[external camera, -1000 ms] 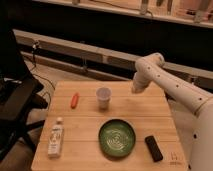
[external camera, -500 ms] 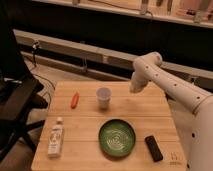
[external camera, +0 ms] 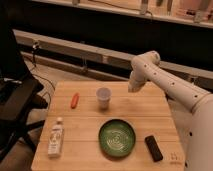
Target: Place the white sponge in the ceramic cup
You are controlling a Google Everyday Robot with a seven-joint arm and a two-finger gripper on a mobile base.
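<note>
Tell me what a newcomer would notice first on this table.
The green plate at the front middle of the wooden table catches the eye first, with the pale cup standing behind it. The white arm reaches in from the right, its end effector at the table's back edge, right of the cup. An orange carrot lies left.

Light wooden tabletop (external camera: 145, 112) carries: small orange carrot-shaped piece (external camera: 75, 100) far left, white labelled plastic bottle (external camera: 55, 138) lying near left, round green plate (external camera: 117, 138) near centre, flat black rectangular block (external camera: 153, 148) near right. Black chair (external camera: 15, 100) left of tabletop.
</note>
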